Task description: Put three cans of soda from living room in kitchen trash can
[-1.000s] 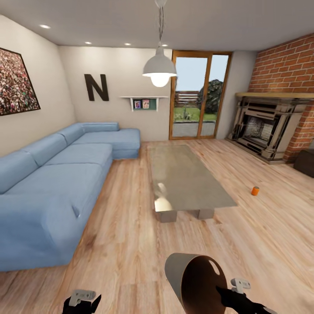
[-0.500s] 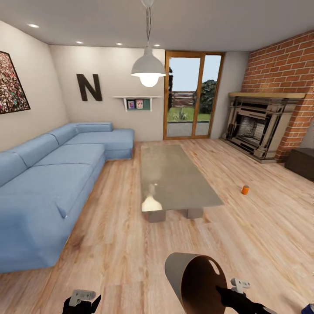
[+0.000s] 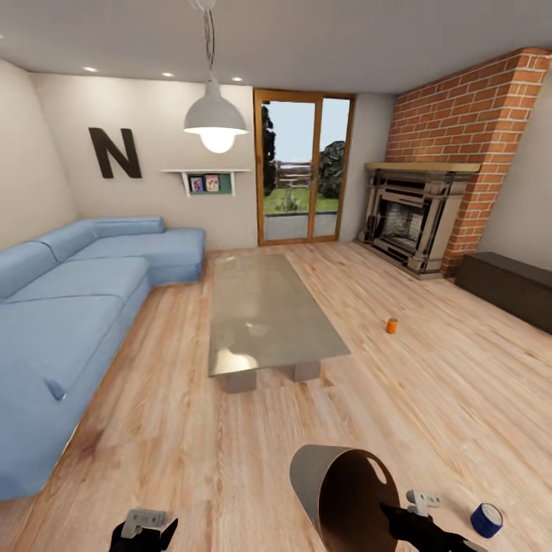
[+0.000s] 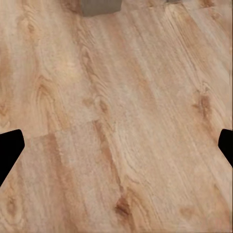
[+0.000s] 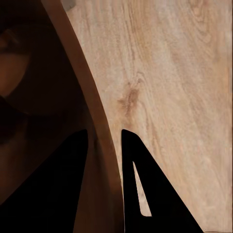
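Note:
One orange can of soda [image 3: 392,326] stands upright on the wood floor, to the right of the glass table and well ahead of me. The tash can [image 3: 343,491] hangs tipped low in the head view, its copper-brown inside and handle slot facing me. My right gripper [image 3: 400,520] is shut on its rim; in the right wrist view the two dark fingers [image 5: 80,160] pinch the tash can's wall [image 5: 104,126] between them. My left gripper [image 3: 142,530] is open and holds nothing, with bare floor between its fingertips [image 4: 9,150]. One of the other two cans is out of view.
A low glass coffee table [image 3: 268,314] stands in the middle, with a blue sofa [image 3: 69,307] along the left. The brick fireplace [image 3: 406,218] and a dark low cabinet [image 3: 510,287] line the right wall. A blue can of soda is on the floor by my right arm.
The camera has turned right, so the whole room has slid left in the picture. More of the cabinet and the blue can has come into view. Both grippers and the tash can keep their places.

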{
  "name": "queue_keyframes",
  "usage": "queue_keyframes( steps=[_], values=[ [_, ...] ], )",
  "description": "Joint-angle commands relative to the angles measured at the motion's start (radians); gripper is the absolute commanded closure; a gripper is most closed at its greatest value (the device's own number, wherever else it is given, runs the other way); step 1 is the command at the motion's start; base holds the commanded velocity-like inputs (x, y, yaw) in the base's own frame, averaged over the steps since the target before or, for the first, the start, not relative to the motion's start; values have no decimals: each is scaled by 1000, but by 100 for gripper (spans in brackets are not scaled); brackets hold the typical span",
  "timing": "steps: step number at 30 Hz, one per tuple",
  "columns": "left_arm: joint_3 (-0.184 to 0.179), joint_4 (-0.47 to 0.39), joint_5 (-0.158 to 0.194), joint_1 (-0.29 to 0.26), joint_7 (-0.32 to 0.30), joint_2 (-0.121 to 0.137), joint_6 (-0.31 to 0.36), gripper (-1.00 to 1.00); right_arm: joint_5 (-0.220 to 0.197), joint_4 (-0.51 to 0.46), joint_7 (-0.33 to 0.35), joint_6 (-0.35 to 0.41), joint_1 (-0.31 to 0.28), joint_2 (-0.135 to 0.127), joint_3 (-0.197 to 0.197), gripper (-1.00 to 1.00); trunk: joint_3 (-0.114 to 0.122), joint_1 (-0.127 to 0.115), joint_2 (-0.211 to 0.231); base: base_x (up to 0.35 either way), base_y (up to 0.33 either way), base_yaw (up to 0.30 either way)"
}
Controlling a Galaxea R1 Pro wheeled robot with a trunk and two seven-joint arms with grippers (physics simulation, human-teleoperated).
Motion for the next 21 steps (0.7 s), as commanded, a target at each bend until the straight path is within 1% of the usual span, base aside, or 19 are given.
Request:
queue_keyframes(
  steps=[1, 4, 5, 6, 7, 10, 13, 21],
  values=[
    [1, 1, 0, 0, 0, 0, 0, -100, -10, -2, 8, 1, 0, 0, -3, 100, 0, 0, 0, 0, -244, -238],
    [5, 2, 1, -1, -1, 0, 1, -100, -10, -3, 8, 2, 0, -6, -26, 100, 0, 0, 0, 0, -130, -239],
    [6, 2, 1, -1, -1, 0, 1, -100, -11, -2, 9, 3, 0, -19, -57, 100, 0, 0, 0, 0, -66, -239],
    [7, 2, 1, -1, -1, 0, 1, -100, -11, -2, 13, 4, 0, -28, -78, 100, 0, 0, 0, 0, -52, -239],
    [8, 2, 2, -1, -1, 0, 1, -100, -11, -2, 23, 5, 0, -42, -114, 100, 0, 0, 0, 0, -34, -239],
    [10, 3, 3, -1, -1, 0, 1, -100, -10, -2, 57, 9, 0, -60, -162, 100, 0, 0, 0, 0, -21, -239],
    [4, 2, 1, 0, -2, 0, 1, -100, -9, -2, 71, 10, 0, -66, -179, 100, 0, 0, 0, 0, -140, -240],
    [0, -2, -1, 0, -2, 0, 1, -100, -9, -2, 76, 11, 0, -69, -185, 100, 0, 0, 0, 0, -261, -240]
  ],
)
